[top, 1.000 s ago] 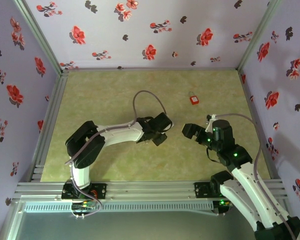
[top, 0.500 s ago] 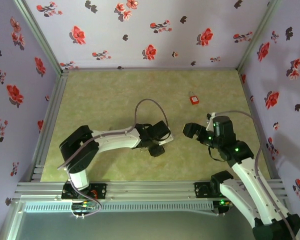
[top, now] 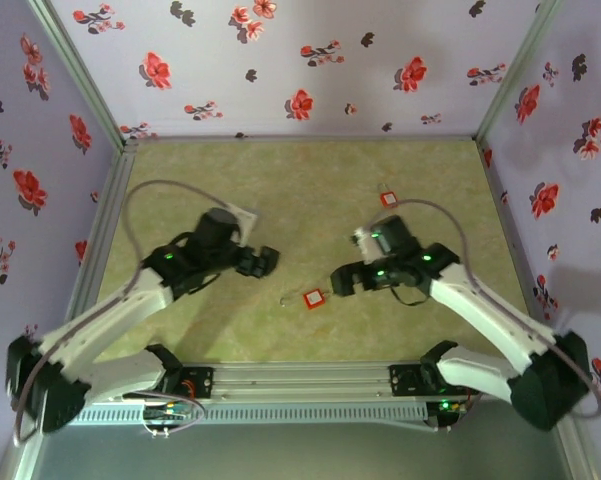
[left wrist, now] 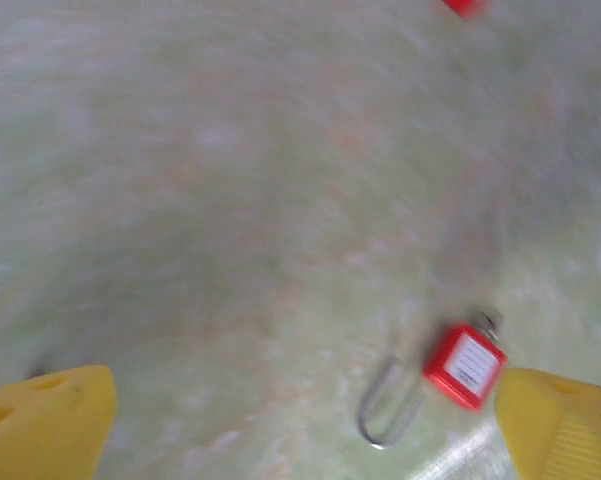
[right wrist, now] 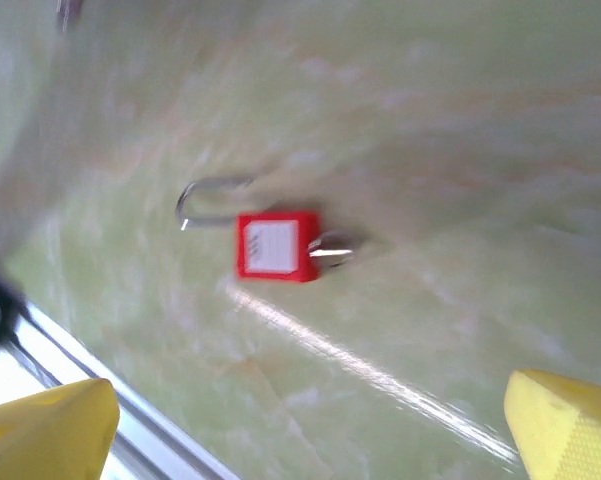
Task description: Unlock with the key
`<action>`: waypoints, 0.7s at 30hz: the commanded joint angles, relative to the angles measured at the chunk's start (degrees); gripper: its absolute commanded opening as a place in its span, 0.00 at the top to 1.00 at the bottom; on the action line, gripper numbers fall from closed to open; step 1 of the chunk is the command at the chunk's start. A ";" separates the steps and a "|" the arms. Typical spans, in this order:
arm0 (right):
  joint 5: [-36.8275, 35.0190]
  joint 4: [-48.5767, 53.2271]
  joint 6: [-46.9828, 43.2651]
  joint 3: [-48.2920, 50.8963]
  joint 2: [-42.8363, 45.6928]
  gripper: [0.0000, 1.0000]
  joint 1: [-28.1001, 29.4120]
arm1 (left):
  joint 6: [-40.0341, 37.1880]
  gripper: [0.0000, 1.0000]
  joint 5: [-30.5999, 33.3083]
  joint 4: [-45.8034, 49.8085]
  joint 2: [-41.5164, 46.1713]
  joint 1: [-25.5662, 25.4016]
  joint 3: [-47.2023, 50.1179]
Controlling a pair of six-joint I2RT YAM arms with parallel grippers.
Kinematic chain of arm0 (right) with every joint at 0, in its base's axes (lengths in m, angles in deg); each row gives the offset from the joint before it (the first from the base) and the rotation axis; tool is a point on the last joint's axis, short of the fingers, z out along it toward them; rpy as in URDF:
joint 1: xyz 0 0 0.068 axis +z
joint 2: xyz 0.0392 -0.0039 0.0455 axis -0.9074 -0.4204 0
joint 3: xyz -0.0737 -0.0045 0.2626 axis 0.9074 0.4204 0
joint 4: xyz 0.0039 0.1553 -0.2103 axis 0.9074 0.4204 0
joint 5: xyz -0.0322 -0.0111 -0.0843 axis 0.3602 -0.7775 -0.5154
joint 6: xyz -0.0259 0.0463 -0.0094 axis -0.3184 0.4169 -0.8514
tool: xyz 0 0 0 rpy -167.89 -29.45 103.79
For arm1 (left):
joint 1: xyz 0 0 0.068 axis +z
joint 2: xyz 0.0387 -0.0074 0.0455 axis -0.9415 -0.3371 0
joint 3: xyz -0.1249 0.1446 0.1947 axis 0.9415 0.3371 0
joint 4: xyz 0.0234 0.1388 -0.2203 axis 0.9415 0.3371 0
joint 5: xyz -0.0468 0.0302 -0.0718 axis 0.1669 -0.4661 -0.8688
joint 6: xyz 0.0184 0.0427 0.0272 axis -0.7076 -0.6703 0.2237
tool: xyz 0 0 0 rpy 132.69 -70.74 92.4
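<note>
On the pale green, mottled tabletop (top: pixel 220 180), a red padlock (top: pixel 313 298) lies flat near the front edge, between the two arms. Lavender walls (top: pixel 300 60) printed with red and dark flowers close the space on three sides. An aluminium rail (top: pixel 300 380) runs along the near edge, where the arm bases are bolted.

From above, the left gripper (top: pixel 260 262) sits to the left of the padlock and apart from it. The right gripper (top: pixel 342 283) is just beside the padlock's right side. A second small red object (top: pixel 388 198) lies farther back on the table, well apart from both.

The left wrist view adds detail the overhead one lacks. The left gripper (left wrist: pixel 300 430) has its yellow fingers (left wrist: pixel 45 430) spread to the far edges of the frame, wide apart with nothing held between them. The padlock (left wrist: pixel 464 365) lies just beside the right-hand fingertip, with its thin wire shackle (left wrist: pixel 385 410) looping toward the camera. One leg of the shackle looks to end clear of the body, though motion blur softens this. The other red object (left wrist: pixel 463 6) is cut off at the top edge.

The right wrist view shows the padlock (right wrist: pixel 276 245) with a pale label on its face. A metal key (right wrist: pixel 332 250) sticks out of the side opposite the shackle (right wrist: pixel 205 195). The right gripper (right wrist: pixel 300 430) is likewise spread wide and holds nothing, and the padlock lies ahead of it, untouched.
</note>
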 commanded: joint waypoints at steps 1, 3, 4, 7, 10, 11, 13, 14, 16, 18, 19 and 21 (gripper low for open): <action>-7.41 1.39 -19.16 -3.75 -6.49 0.01 7.74 | 10.87 0.00 -1.15 0.18 6.87 1.91 1.02; -5.69 -0.23 -27.29 -4.22 -10.62 0.01 9.01 | 10.51 0.00 1.39 3.27 8.95 2.45 -0.63; -5.14 -0.79 -30.84 -4.84 -12.70 0.01 9.10 | 9.95 0.00 2.46 5.10 9.38 2.71 -1.57; -5.41 -2.33 -38.25 -6.96 -17.58 0.01 9.20 | 8.13 0.00 4.38 9.33 9.81 3.29 -3.82; -3.78 -0.06 -44.61 -10.40 -22.85 0.01 9.26 | 6.87 0.00 4.59 10.54 10.12 3.47 -4.38; -3.32 0.34 -46.07 -11.45 -24.29 0.02 9.37 | 6.79 0.00 4.90 10.51 10.34 3.55 -4.27; -3.21 1.05 -48.68 -13.04 -26.85 0.01 9.81 | 6.53 0.00 5.31 10.06 10.88 3.73 -3.60; -4.56 1.04 -50.02 -13.73 -28.07 0.03 10.18 | 6.55 0.00 5.61 9.91 11.18 3.89 -3.34; -5.64 0.77 -52.07 -14.52 -29.89 0.03 10.43 | 6.40 0.00 5.85 9.89 11.39 4.21 -3.03; -5.13 0.30 -53.43 -14.73 -30.89 0.03 10.48 | 6.09 0.00 5.92 10.17 11.39 4.50 -3.09; -4.72 0.71 -53.86 -14.90 -31.41 0.03 10.48 | 5.85 0.00 5.92 10.45 11.47 4.61 -3.26; -4.13 1.58 -54.36 -14.81 -32.17 0.03 10.52 | 5.26 0.00 6.16 11.24 11.68 4.79 -3.61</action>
